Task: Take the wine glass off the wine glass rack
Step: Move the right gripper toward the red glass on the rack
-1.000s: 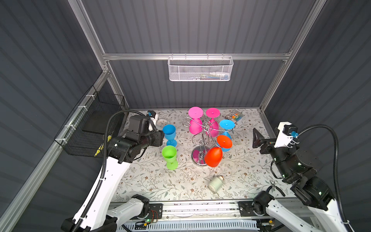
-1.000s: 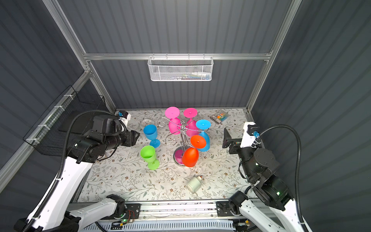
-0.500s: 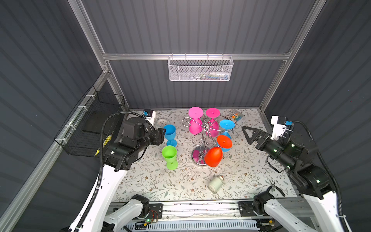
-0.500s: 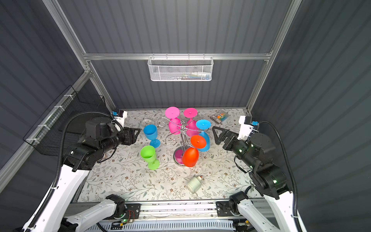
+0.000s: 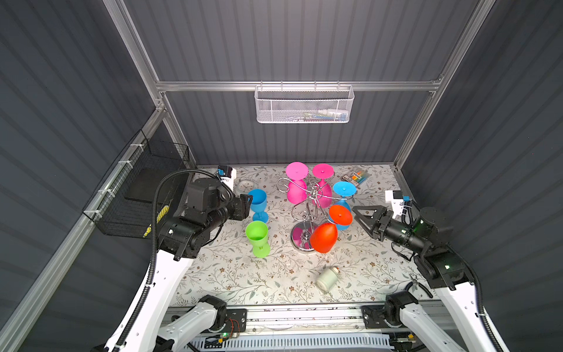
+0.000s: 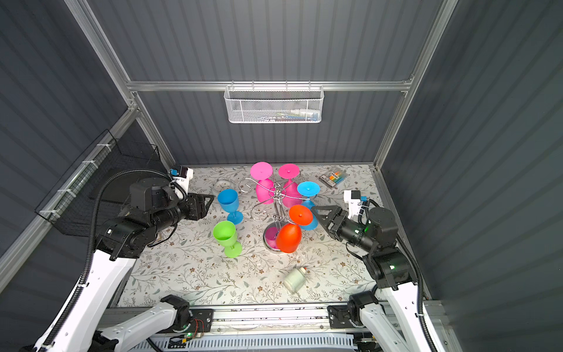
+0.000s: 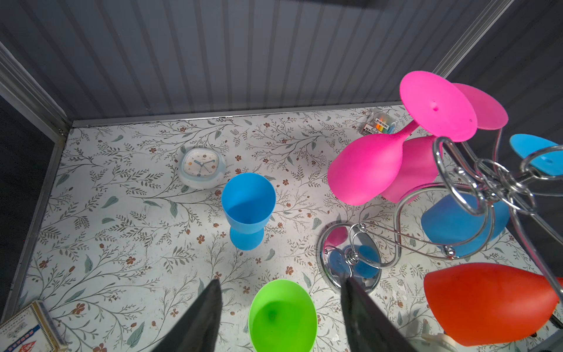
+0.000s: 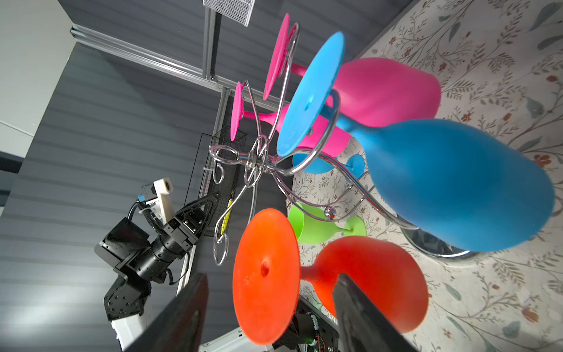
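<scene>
The chrome wine glass rack [image 5: 308,213] stands mid-table, hung with two pink glasses [image 5: 296,190], a blue one [image 8: 457,183] and an orange-red wine glass [image 5: 324,237] on the arm nearest my right side. My right gripper [image 5: 358,216] is open; in the right wrist view the orange glass's round foot [image 8: 265,274] lies just ahead of its fingers with a gap on each side. My left gripper [image 5: 245,207] is open and holds nothing, hanging beside a blue glass [image 5: 258,202] and a green glass [image 7: 281,317] that stand upright on the table.
A small clock [image 5: 244,186] and a marker pack [image 5: 358,176] lie near the back wall. A white jar [image 5: 327,279] lies on its side in front. A black wire basket [image 5: 137,195] hangs on the left wall and a white mesh basket [image 5: 303,105] on the back wall.
My right arm has swung in from the table's right edge to the rack, and its fingers are now just short of the orange glass's foot. The left arm has shifted only slightly.
</scene>
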Action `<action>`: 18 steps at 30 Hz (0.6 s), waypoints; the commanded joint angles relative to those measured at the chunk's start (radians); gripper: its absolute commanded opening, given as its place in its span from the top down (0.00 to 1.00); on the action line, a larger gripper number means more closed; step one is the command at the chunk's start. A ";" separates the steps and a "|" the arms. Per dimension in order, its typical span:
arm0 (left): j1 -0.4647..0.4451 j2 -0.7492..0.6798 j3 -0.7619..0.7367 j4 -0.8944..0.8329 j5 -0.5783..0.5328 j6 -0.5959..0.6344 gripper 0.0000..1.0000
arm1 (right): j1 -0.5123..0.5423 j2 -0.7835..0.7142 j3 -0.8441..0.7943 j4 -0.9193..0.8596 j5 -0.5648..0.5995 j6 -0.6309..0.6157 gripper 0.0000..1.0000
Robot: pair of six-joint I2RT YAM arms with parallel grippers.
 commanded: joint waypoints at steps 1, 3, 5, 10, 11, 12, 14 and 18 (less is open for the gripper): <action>0.008 -0.023 -0.016 0.021 0.015 -0.017 0.36 | -0.003 -0.011 -0.030 0.063 -0.060 0.050 0.40; 0.008 -0.027 -0.019 0.020 0.012 -0.018 0.36 | -0.002 -0.009 -0.034 0.051 -0.062 0.046 0.43; 0.008 -0.030 -0.019 0.017 0.010 -0.018 0.36 | -0.003 -0.010 -0.049 0.075 -0.068 0.059 0.47; 0.008 -0.031 -0.024 0.017 0.012 -0.023 0.36 | -0.003 -0.004 -0.076 0.131 -0.084 0.092 0.57; 0.008 -0.032 -0.024 0.015 0.012 -0.025 0.36 | -0.003 -0.002 -0.079 0.136 -0.084 0.095 0.58; 0.008 -0.032 -0.028 0.015 0.012 -0.027 0.36 | -0.003 -0.001 -0.083 0.143 -0.086 0.099 0.61; 0.008 -0.036 -0.026 0.015 0.012 -0.027 0.36 | -0.003 0.000 -0.091 0.166 -0.093 0.111 0.66; 0.008 -0.037 -0.026 0.014 0.010 -0.027 0.36 | -0.003 0.001 -0.100 0.184 -0.096 0.122 0.71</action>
